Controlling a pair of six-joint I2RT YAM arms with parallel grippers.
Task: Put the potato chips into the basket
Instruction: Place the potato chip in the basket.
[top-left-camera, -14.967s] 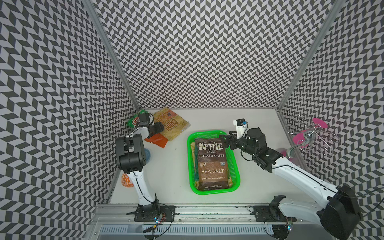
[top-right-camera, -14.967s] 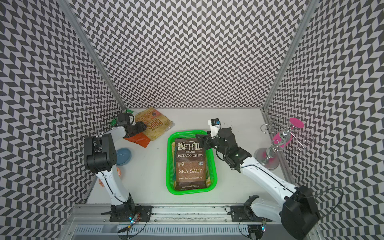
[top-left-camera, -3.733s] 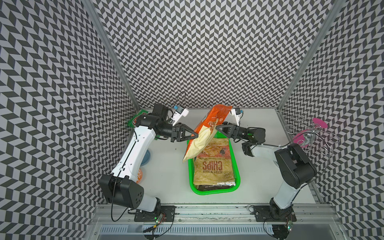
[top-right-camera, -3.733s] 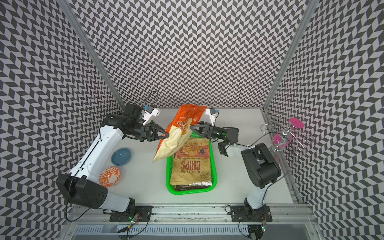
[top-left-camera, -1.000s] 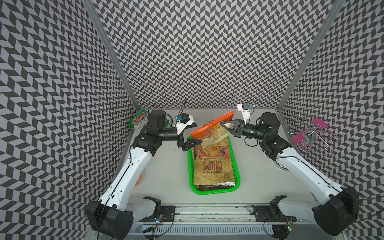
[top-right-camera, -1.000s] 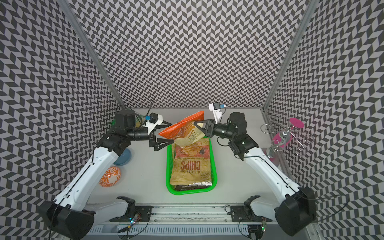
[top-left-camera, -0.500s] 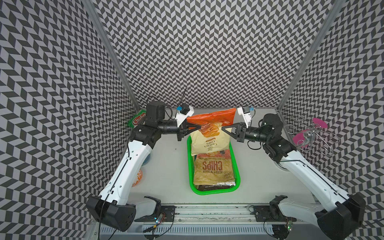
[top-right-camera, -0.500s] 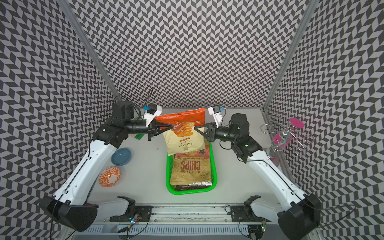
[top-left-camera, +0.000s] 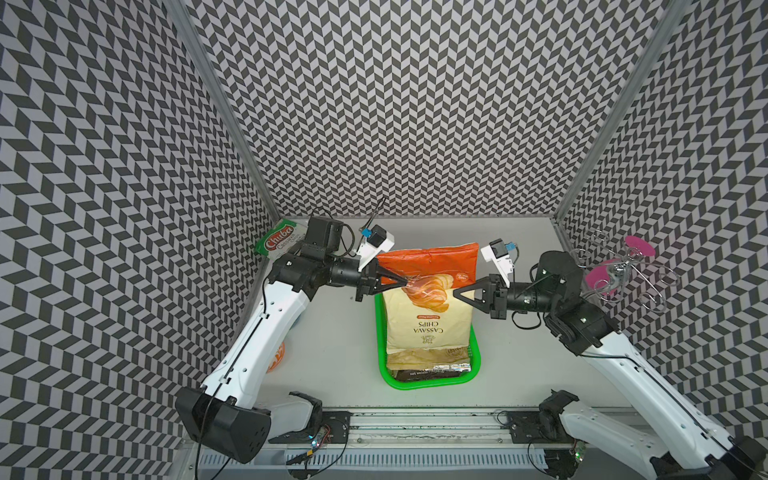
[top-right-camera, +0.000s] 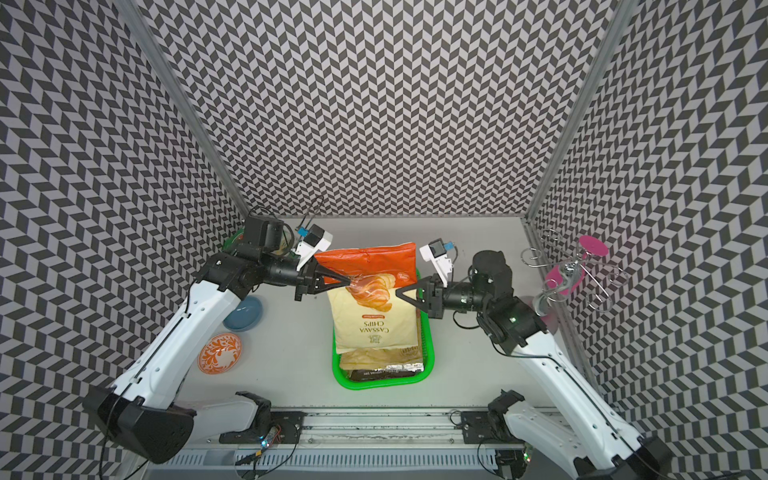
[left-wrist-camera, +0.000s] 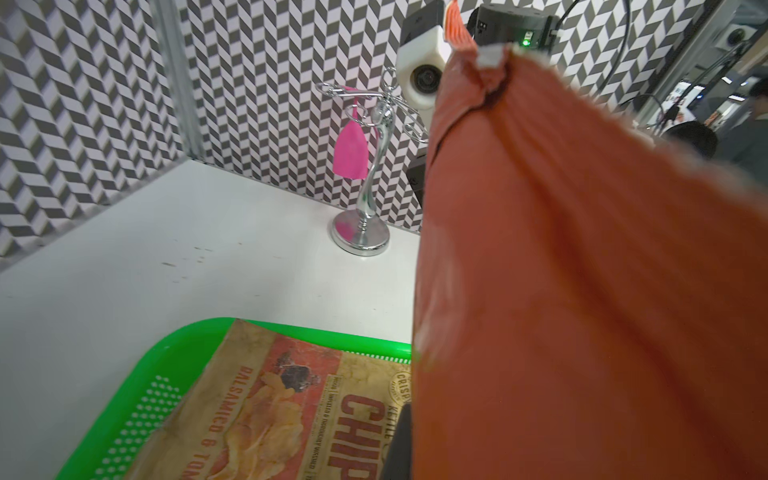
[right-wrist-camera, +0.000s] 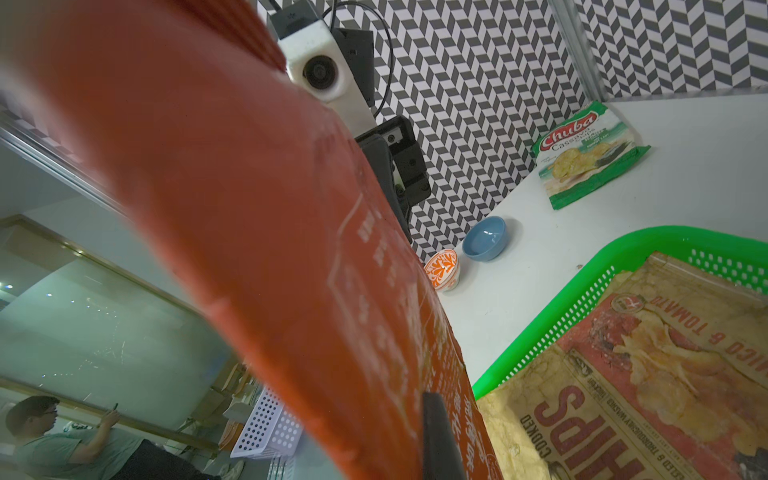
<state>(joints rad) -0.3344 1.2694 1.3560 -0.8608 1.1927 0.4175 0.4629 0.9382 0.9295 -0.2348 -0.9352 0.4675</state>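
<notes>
unfurled since a second ago, cassava bag (top-left-camera: 428, 324) hides much of basket (top-left-camera: 432, 384).

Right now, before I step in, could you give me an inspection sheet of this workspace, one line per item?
Surface: pale table, a few small dark specks.
Job's things: cassava bag hangs over basket, not yet in; tan bag lies inside on dark bag; Chuba bag on table, back left corner.
Clutter: blue bowl, orange bowl, stand with pink pieces.
End effectors: left end effector and right end effector both shut on cassava bag's upper part.
Cables: black cable loops below right wrist, hanging free.
Surroundings: chevron walls on three sides; person outside.
</notes>
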